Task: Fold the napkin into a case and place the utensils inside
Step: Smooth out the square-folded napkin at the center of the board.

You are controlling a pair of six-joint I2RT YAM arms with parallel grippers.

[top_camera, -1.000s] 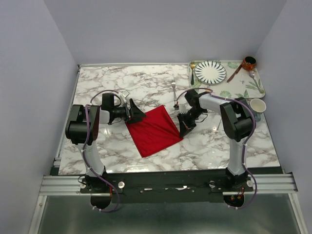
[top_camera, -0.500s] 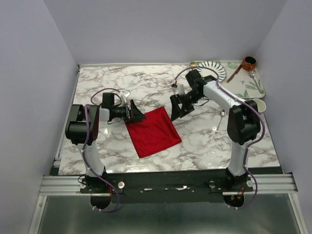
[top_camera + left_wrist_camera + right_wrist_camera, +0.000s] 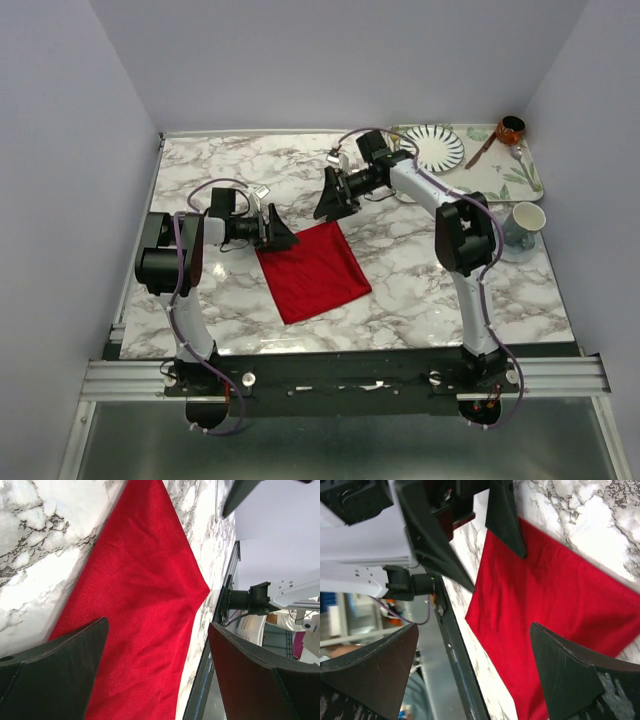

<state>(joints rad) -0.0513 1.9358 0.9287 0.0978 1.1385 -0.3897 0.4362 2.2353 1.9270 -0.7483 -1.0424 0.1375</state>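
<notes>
- One red napkin (image 3: 315, 268) lies flat near the middle of the marble table (image 3: 220, 170), a skewed four-sided shape with one corner pointing away from the arms. It is too broad to be the case yet, so I judge a fold is the step in hand
- Both grippers have their fingers wide apart and hold nothing. The left gripper (image 3: 283, 234) sits at the cloth's left corner, with red fabric showing between its fingers in the wrist view. The right gripper (image 3: 326, 203) hangs just beyond the far corner. Whether either touches the fabric I cannot tell
- To fold well, each should probably pinch its own end of that far-left edge, lift only enough to free it, and carry it toward the near-right edge. Keeping the edge taut would help the crease run straight
- Soft, creased fabric will likely slump or drag if one side leads, so a matched pace matters
- The napkin's near and right edges are free, with bare marble beyond them, which leaves room to lay the fold down
- The two grippers are near each other along the far-left edge, so crossing paths there is the main risk
- A silver spoon shows on the tray, and the right arm covers part of the far table
- Well apart at the far right are the tray (image 3: 525, 185) with a striped plate (image 3: 437, 147) and a cup (image 3: 527, 218), out of the fold's way
</notes>
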